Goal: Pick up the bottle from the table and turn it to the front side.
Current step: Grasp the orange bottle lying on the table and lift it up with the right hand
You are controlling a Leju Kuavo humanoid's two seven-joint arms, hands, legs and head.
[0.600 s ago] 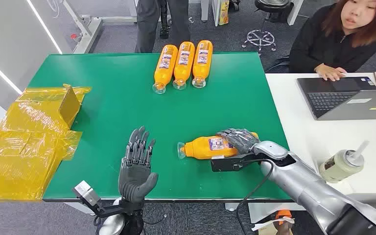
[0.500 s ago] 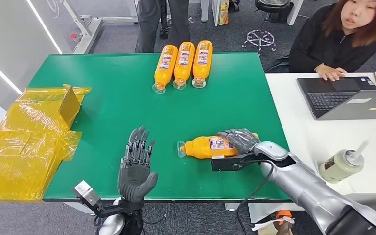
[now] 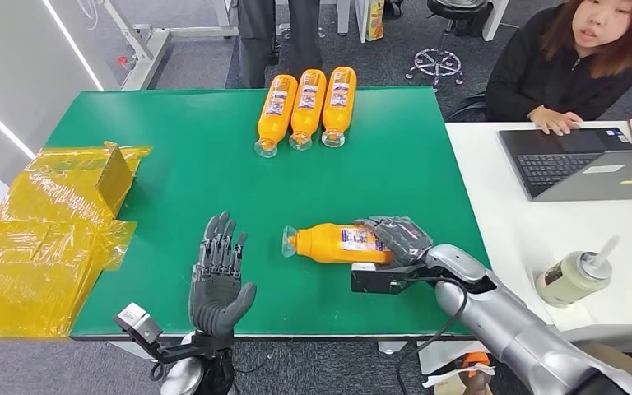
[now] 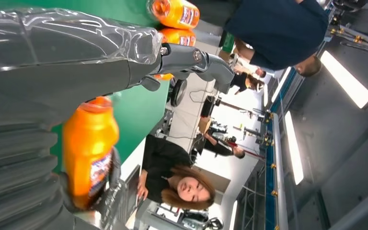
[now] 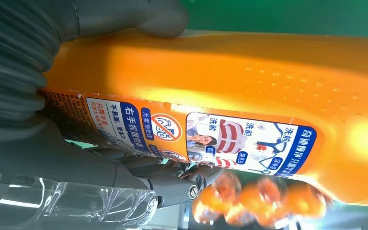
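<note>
Just right of centre in the lower half of the head view, our right hand (image 3: 395,239) is wrapped over the base end of the orange bottle (image 3: 333,243). It is held on its side just above the green table (image 3: 181,164), neck pointing toward frame left — a grasp low on the body, we judge, so the bottle can be rolled without covering the label. Our right wrist view shows smooth glossy plastic, fine raised dimples, and a printed label (image 5: 196,132) curving round the side. Our left hand (image 3: 218,276) hovers at lower left, fingers spread and holding nothing — likely ready to help. Three matching bottles (image 3: 306,107) lie in a row at upper centre; crinkled yellow wrapping (image 3: 45,226) sits at the left edge.
</note>
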